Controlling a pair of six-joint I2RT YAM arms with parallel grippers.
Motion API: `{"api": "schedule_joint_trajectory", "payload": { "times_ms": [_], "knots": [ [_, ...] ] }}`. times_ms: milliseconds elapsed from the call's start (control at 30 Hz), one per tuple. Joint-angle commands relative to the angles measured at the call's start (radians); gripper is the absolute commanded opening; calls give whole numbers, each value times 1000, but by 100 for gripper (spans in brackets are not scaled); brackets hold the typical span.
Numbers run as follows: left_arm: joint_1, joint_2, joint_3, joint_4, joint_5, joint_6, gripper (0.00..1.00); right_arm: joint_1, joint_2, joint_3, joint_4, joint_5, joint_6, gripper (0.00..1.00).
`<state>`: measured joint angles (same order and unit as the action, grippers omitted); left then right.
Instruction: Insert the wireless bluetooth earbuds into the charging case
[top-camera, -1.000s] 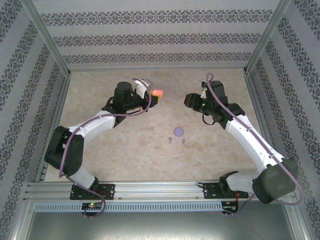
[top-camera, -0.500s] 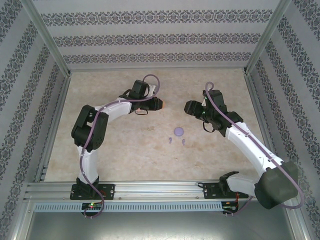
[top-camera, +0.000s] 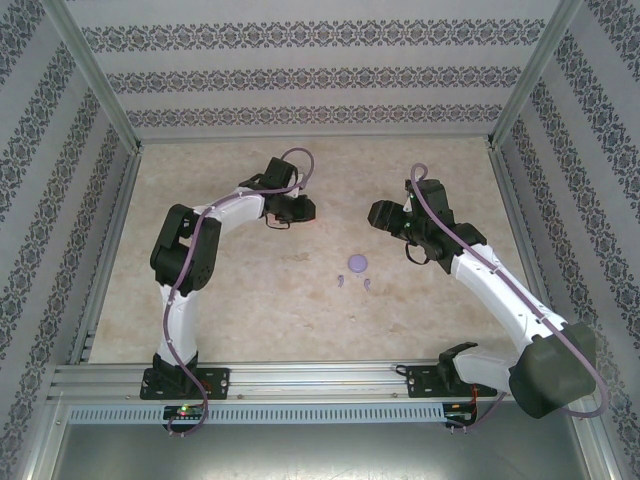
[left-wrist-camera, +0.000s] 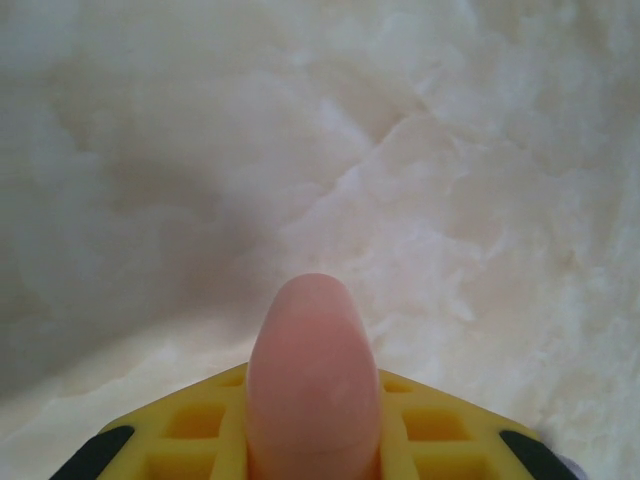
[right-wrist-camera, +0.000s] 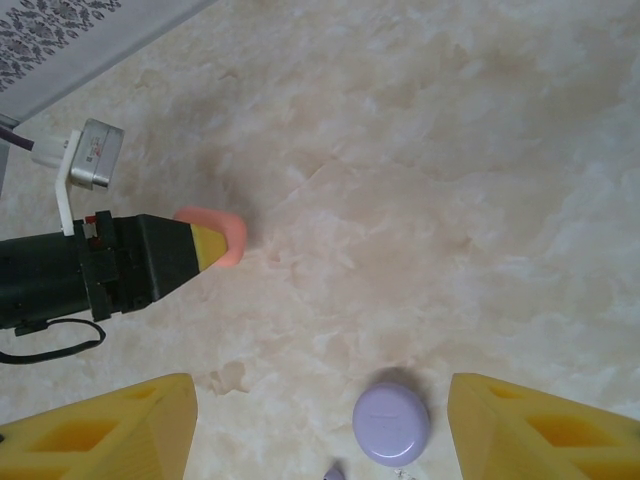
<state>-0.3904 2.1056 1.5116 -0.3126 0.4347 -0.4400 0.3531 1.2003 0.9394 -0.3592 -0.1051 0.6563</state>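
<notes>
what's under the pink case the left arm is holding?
The left gripper holds the pink case; below it is bare marble tabletop. The case's underside and inside are covered.

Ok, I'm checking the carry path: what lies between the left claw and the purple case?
Nothing: bare marble tabletop separates the left claw, shut on a pink piece, from the purple case, as the right wrist view shows.

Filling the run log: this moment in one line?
left gripper: shut on pink case | right gripper: open | purple case, purple earbuds: on table
</notes>
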Motion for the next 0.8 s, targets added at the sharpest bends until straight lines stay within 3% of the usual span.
{"api": "schedule_joint_trajectory", "payload": {
  "times_ms": [0, 300, 767],
  "knots": [
    [8, 27, 38, -54, -35, -14, 5, -2, -4, 6, 23, -12, 3, 68],
    [8, 59, 68, -54, -49, -32, 10, 6, 12, 26, 10, -22, -3, 68],
    [7, 71, 107, -172, -174, -4, 37, 11, 16, 37, 16, -26, -6, 68]
  ]
}}
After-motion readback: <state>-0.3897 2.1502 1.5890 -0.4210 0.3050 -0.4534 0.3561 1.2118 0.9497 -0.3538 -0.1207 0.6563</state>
